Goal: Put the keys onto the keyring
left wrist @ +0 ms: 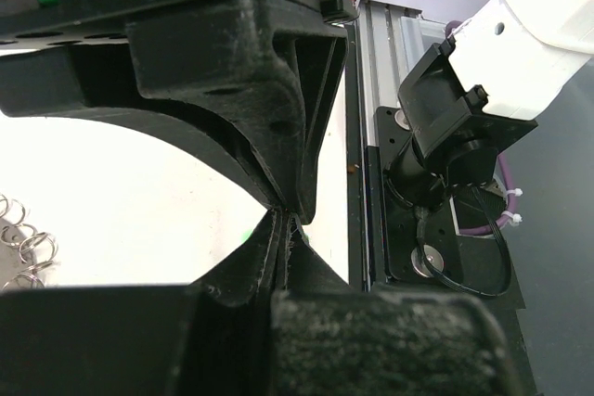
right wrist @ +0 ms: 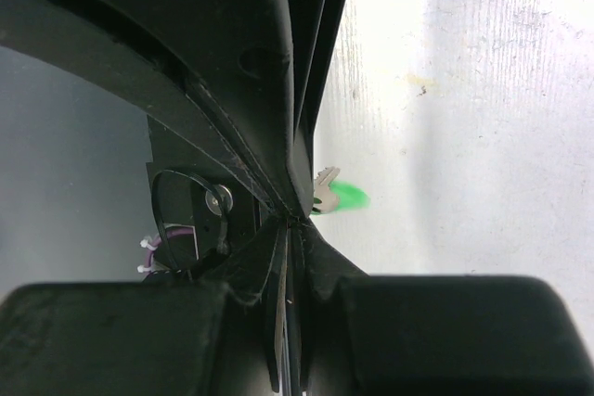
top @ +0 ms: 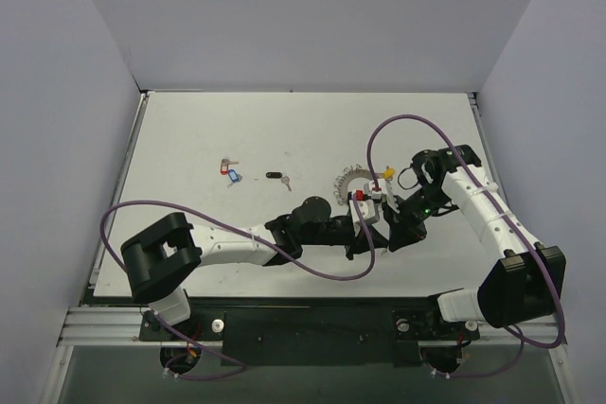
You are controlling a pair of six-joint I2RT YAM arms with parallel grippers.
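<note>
The keyring point(top: 352, 180), a silvery ring fringed with small loops, lies right of the table's middle with a yellow tag point(top: 386, 175) at it. A few of its loops point(left wrist: 23, 243) show at the left edge of the left wrist view. My left gripper point(top: 362, 234) point(left wrist: 283, 220) is just in front of the ring, jaws pressed together, a green-headed key held at their tips. Close beside it, my right gripper point(top: 396, 232) point(right wrist: 299, 220) is shut too. The green-headed key point(right wrist: 336, 195) is in the air, at its fingertips too. More keys lie to the left: red and blue ones point(top: 230, 170) and a black one point(top: 276, 177).
Grey walls enclose the white table point(top: 237, 130) on three sides. Purple cables point(top: 379, 134) loop over both arms. The right arm's base point(left wrist: 445, 136) and the table's front rail point(left wrist: 376, 90) fill the right side of the left wrist view.
</note>
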